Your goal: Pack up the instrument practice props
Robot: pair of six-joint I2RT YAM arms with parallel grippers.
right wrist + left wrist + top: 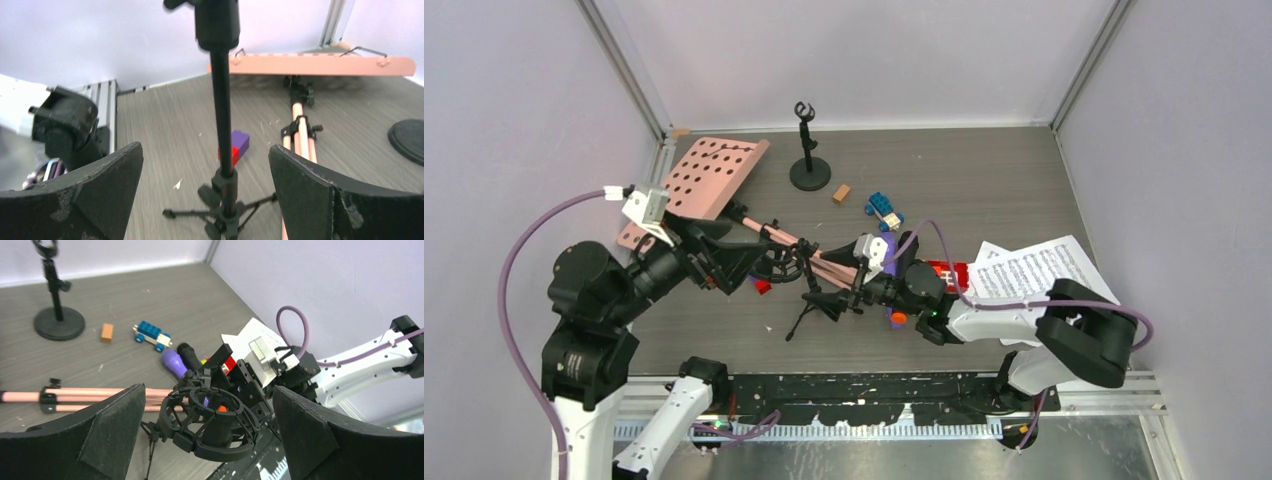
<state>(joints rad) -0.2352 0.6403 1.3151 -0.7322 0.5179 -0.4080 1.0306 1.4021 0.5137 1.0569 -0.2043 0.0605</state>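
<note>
A black tripod mic support (816, 296) stands in the middle of the table. Its ring-shaped head (215, 415) sits between my left gripper's (208, 390) wide open fingers, touching neither. Its pole (222, 115) rises between my right gripper's (204, 147) open fingers, also apart from both. The pink perforated holder (709, 175) lies at the back left, its legs (794, 245) stretched towards the centre. The second support (809, 170), on a round base, stands at the back. A purple-headed microphone (174, 362) and a black one (190, 354) lie under the right arm. White note sheets (1034, 270) lie at right.
A blue toy car (884, 210) and an orange brick (841, 193) lie behind the centre. A purple and red brick (239, 145) lies close to the tripod support's feet, and a red brick (949, 272) beside the sheets. Walls close in on three sides.
</note>
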